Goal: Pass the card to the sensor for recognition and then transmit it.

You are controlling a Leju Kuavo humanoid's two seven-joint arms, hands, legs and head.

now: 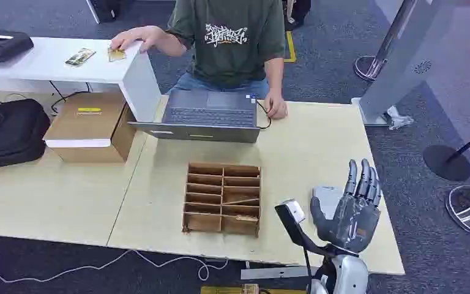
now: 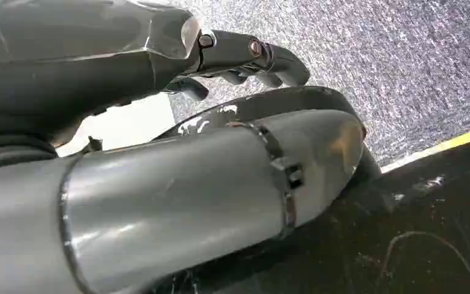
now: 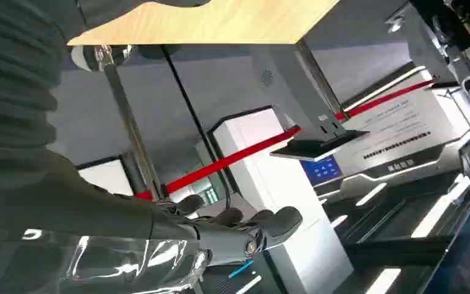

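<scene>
While a person's hand rests on it, a small yellowish card is seen lying flat on the white shelf, well beyond the wooden divider box and off to its left; a second, darker card lies on the same shelf just beside the first. The yellowish card is partly covered by the fingers, so its print cannot be made out. The right hand is raised to the right of the box, near the front edge of the light wooden table, thumb side turned toward the box, fingers held straight and apart with nothing between them. A small grey pad lies on the table behind this hand. The left hand is seen in its wrist view above grey carpet, fingers held open, and nothing is seen in them. A laptop stands beyond the box.
</scene>
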